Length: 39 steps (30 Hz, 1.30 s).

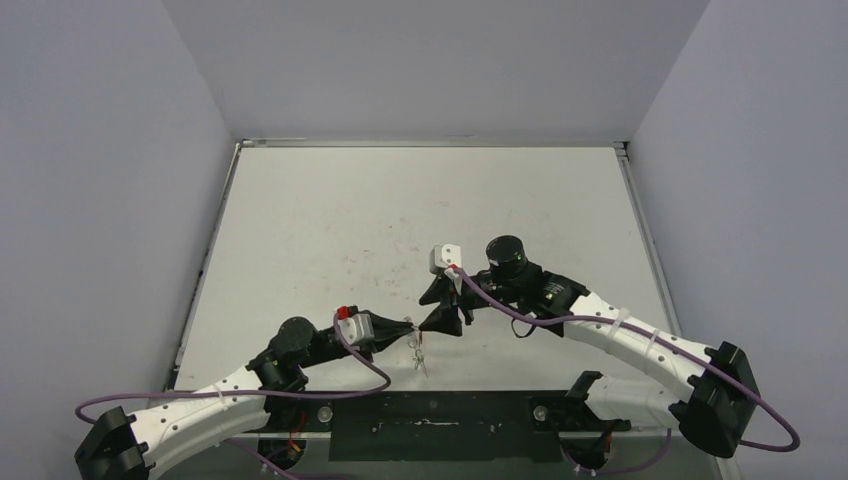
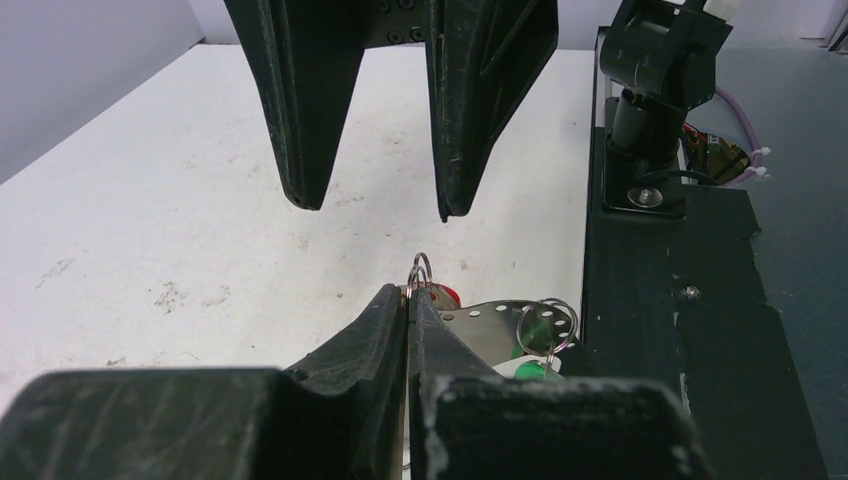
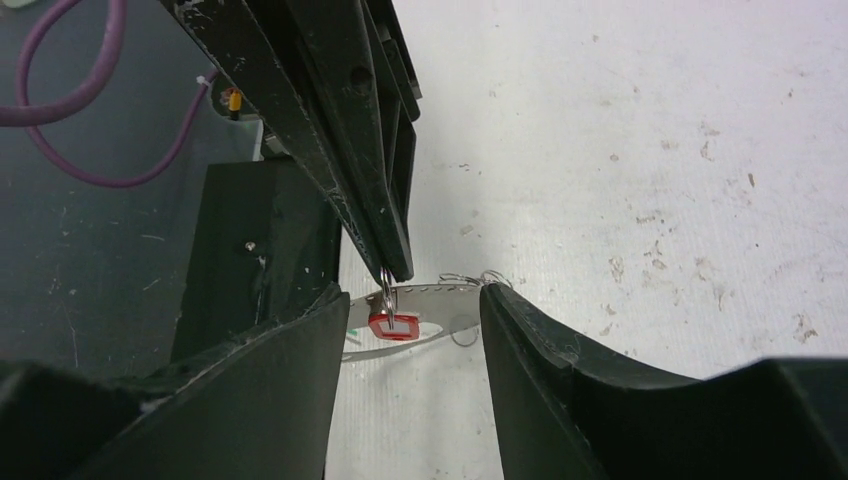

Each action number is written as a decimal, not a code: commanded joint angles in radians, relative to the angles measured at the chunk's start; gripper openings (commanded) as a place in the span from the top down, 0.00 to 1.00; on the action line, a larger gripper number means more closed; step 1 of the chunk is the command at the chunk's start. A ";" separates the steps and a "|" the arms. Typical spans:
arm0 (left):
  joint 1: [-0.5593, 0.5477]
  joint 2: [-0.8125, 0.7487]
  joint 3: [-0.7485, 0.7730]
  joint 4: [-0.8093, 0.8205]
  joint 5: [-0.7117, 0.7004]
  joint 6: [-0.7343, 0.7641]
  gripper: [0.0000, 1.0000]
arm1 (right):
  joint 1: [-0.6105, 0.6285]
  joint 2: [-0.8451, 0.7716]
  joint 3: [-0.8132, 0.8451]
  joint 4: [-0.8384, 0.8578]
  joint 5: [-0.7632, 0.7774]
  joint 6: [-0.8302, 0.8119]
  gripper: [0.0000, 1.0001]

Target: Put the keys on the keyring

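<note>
My left gripper (image 1: 408,327) (image 2: 408,292) is shut on a small split ring (image 2: 420,270) that carries the red tag (image 2: 447,295) (image 3: 393,325) of one key. Its fingertips also show in the right wrist view (image 3: 395,265). Behind the ring curves the keyring (image 2: 495,318) (image 3: 440,290), a pale silvery band dotted with holes. A second small ring (image 2: 545,322) hangs on it with the green tag (image 2: 530,368) below. My right gripper (image 1: 442,305) (image 3: 412,292) is open and empty, its jaws on either side of the red tag and just beyond my left fingertips. The key blades are hidden.
The white table (image 1: 400,210) is scuffed and walled on three sides. A black base plate (image 1: 430,430) (image 2: 680,330) runs along the near edge, directly beside the keys. The right arm's base mount (image 2: 650,100) stands at its right end.
</note>
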 commanded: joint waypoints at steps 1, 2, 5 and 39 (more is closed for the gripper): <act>0.000 -0.014 0.008 0.142 -0.007 -0.016 1.00 | -0.005 0.011 -0.009 0.106 -0.080 0.007 0.50; 0.000 -0.015 0.008 0.144 -0.007 -0.016 1.00 | -0.005 0.016 -0.010 0.105 -0.082 0.005 0.51; -0.001 -0.019 0.008 0.147 -0.008 -0.016 1.00 | -0.005 0.034 -0.012 0.094 -0.088 -0.008 0.51; 0.000 -0.029 0.013 0.130 -0.014 -0.014 1.00 | -0.011 0.066 -0.032 0.179 -0.145 0.036 1.00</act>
